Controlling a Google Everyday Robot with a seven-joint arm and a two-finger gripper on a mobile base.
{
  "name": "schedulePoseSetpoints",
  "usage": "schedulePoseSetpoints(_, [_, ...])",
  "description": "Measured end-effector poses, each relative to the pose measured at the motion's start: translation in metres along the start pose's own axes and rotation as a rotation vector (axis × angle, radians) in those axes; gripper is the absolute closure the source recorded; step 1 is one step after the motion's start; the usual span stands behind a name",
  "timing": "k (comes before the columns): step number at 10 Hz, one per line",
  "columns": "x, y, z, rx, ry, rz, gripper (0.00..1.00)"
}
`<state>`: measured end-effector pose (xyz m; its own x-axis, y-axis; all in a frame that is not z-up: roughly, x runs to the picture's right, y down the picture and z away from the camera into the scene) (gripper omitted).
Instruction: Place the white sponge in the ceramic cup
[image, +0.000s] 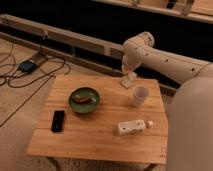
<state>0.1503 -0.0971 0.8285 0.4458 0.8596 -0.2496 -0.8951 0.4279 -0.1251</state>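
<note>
My gripper (128, 75) hangs from the white arm over the far side of the wooden table (100, 135), up and to the left of the ceramic cup (140, 96). It is shut on the white sponge (128, 81), a small off-white block held well above the tabletop. The cup is a small plain white cylinder standing upright at the right of the table, apart from the sponge. Its inside shows.
A dark green bowl (84, 100) with something brown in it sits mid-table. A black phone (58, 120) lies at the front left. A white labelled bottle (134, 127) lies on its side in front of the cup. Cables lie on the floor at the left.
</note>
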Motion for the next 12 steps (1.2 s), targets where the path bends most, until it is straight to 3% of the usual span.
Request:
schedulePoseSetpoints(3, [0.031, -0.027, -0.005, 0.057, 0.023, 0.009, 1.0])
schedulePoseSetpoints(8, [0.074, -0.059, 0.0, 0.116, 0.021, 0.045, 1.0])
schedulePoseSetpoints(9, [0.076, -0.059, 0.003, 0.122, 0.021, 0.041, 0.97])
schedulePoseSetpoints(12, [0.079, -0.05, 0.018, 0.137, 0.024, 0.013, 0.69])
